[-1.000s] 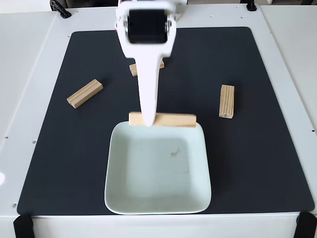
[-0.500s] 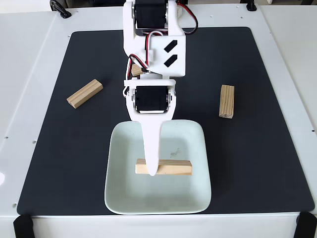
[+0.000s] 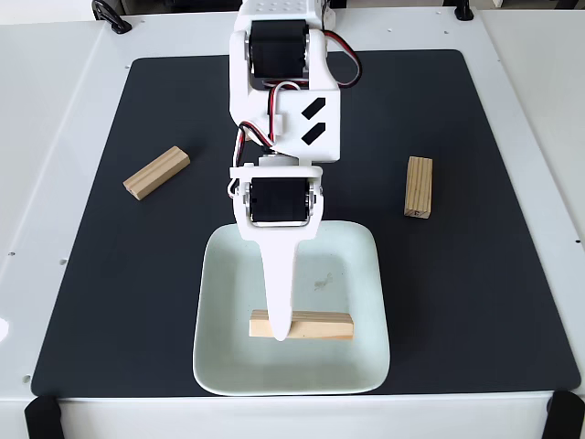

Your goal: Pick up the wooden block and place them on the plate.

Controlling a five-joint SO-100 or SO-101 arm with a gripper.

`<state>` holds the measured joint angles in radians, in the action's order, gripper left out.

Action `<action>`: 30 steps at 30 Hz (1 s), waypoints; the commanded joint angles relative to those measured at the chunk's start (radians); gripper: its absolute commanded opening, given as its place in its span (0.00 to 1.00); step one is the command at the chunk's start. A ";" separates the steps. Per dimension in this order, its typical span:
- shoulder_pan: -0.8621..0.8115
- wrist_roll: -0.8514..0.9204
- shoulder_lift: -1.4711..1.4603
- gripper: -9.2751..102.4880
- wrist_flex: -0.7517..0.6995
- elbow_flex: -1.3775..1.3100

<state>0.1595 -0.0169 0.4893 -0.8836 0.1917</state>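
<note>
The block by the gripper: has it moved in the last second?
Yes. That block went from the plate's far rim toward the camera, into the plate.

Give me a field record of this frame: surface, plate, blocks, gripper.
surface: black mat on a white table
plate: pale mint square plate with raised rim, near mat's front edge
block on plate: light pine rectangular block, lying crosswise
blocks on mat: one at left, one at right
gripper: white gripper over the plate, at the block's left end; grip state unclear
</note>
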 commanded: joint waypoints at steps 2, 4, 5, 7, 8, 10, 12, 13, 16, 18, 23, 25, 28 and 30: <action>-0.009 -0.006 0.014 0.08 0.021 -0.058; -0.008 -0.006 0.014 0.08 0.021 -0.058; -0.008 -0.006 0.014 0.08 0.021 -0.058; -0.006 -0.006 0.014 0.08 0.021 -0.058; -0.006 -0.006 0.014 0.08 0.018 -0.058; -0.005 -0.006 0.012 0.08 0.014 -0.058; -0.006 -0.006 0.012 0.08 0.012 -0.057; -0.008 -0.006 0.011 0.08 0.012 -0.054; -0.009 -0.006 0.009 0.08 0.017 -0.044; -0.011 -0.006 -0.002 0.08 0.020 -0.048; -0.012 -0.006 -0.035 0.08 0.023 -0.087; -0.014 -0.006 -0.038 0.08 0.023 -0.094; -0.015 -0.006 -0.048 0.08 0.023 -0.097; -0.017 -0.006 -0.049 0.08 0.023 -0.095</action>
<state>0.1442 -0.0169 0.4280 -0.8774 0.1473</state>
